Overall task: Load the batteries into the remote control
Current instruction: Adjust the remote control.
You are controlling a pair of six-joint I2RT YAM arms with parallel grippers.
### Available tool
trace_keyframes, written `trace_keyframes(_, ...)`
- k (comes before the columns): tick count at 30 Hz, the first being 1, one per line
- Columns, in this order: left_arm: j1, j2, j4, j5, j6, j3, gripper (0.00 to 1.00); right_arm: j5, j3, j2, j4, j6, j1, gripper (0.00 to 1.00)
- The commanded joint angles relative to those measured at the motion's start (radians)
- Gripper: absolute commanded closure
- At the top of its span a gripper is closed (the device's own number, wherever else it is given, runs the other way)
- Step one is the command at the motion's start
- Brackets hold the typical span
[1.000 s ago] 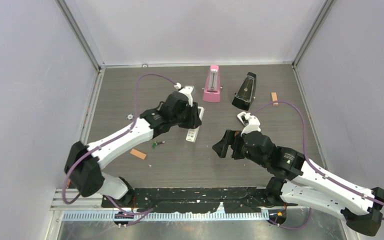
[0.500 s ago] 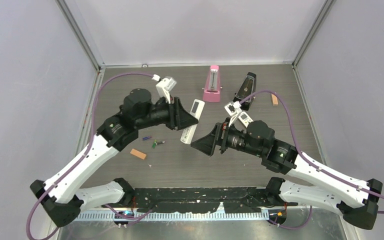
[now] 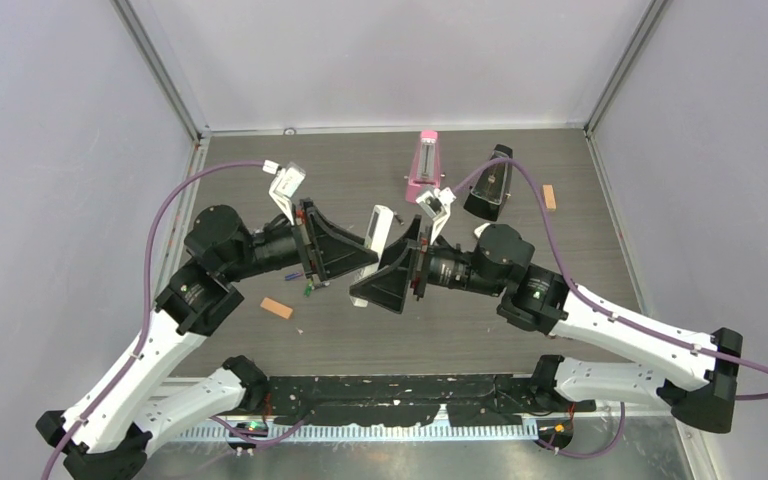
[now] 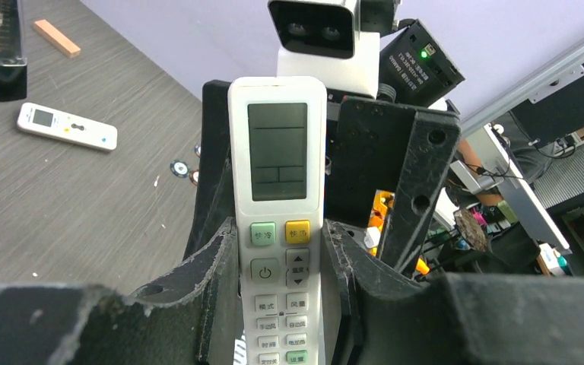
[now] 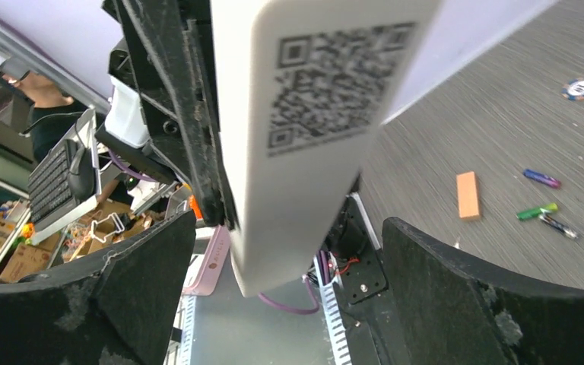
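Left gripper [image 4: 280, 255] clamps the remote [image 4: 277, 152] upright. The right gripper [image 5: 285, 228] gapes wide around it, holding nothing. This looks like a handover: the right must close squarely next, while the batteries [image 5: 538, 211] lie on the table's left.

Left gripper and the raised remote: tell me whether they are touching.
Touching. The left wrist view shows the left gripper with both fingers pressed against the sides of the remote.

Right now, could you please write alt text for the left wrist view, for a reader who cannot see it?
The left gripper holds a broad white remote between its fingers, grey display and many buttons facing the camera, with the right gripper open behind it. A slim white remote lies flat on the grey table at left.
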Motion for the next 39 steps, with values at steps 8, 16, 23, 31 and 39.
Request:
trace_keyframes(8,0.013,-0.016,0.163,0.054,-0.054,-0.01,1.0,-0.033,0.015,0.036,0.186,-0.067,0.042,0.33)
trace_keyframes(16,0.038,-0.008,0.261,0.097,-0.115,-0.055,1.0,-0.049,-0.061,0.018,0.301,-0.045,0.044,0.59)
trace_keyframes(23,0.043,-0.043,0.142,-0.019,-0.016,-0.079,0.43,0.041,-0.02,0.045,0.165,-0.105,0.044,0.82)
trace_keyframes(31,0.042,-0.098,-0.01,-0.279,0.142,-0.135,0.16,0.252,0.083,0.121,-0.149,-0.334,0.059,0.86)
trace_keyframes(39,0.043,-0.104,-0.062,-0.431,0.216,-0.151,0.17,0.471,0.137,0.203,-0.253,-0.456,0.119,0.86)
